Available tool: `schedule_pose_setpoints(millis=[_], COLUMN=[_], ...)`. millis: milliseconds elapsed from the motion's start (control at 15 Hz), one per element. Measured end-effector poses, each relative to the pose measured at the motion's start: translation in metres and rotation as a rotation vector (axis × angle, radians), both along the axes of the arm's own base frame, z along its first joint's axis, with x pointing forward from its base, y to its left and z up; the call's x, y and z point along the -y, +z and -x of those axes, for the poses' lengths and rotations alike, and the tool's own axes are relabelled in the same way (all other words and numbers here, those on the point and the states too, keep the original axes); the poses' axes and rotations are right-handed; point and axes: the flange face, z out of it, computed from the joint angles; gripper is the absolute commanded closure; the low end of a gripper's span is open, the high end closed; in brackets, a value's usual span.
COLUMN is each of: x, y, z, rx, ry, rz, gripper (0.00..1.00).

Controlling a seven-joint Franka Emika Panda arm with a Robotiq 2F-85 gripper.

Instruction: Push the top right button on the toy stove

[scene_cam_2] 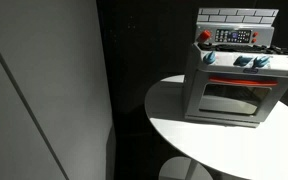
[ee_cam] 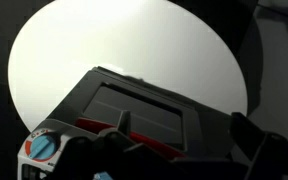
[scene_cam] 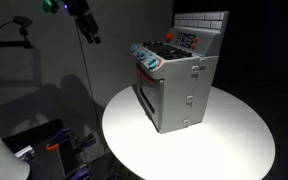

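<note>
The toy stove (scene_cam: pixel 179 85) is a small grey box with a front oven door. It stands on a round white table (scene_cam: pixel 234 135) and shows in both exterior views (scene_cam_2: pixel 234 75). Its white brick-pattern back panel carries a dark control strip (scene_cam: pixel 187 40) (scene_cam_2: pixel 232 36); the single buttons are too small to tell apart. Blue knobs line the front edge. My gripper (scene_cam: pixel 89 30) hangs high in the air, well off to the side of the stove and touching nothing. In the wrist view the oven door window (ee_cam: pixel 134 105) lies below my open, empty fingers (ee_cam: pixel 182 130).
The table edge (ee_cam: pixel 104 40) curves round the stove, with dark floor beyond it. A camera stand (scene_cam: pixel 24 25) and some clutter (scene_cam: pixel 54 145) stand beside the table. A grey wall panel (scene_cam_2: pixel 44 90) fills one side.
</note>
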Motion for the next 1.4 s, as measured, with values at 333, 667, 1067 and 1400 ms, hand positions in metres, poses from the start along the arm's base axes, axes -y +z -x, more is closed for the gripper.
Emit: schedule_pose_setpoints(millis=[333,667,1067,1400], x=[0.000,0.002,0.013,0.028], y=[0.000,0.001,0.016,0.040], z=[0.000,-0.001,-0.008,-0.020], rx=[0.000,0.001,0.031,0.092], ry=[0.000,-0.003,-0.037,-0.097], rz=[0.000,-0.003,-0.035,-0.078], gripper=[0.00,0.00,0.00,0.00])
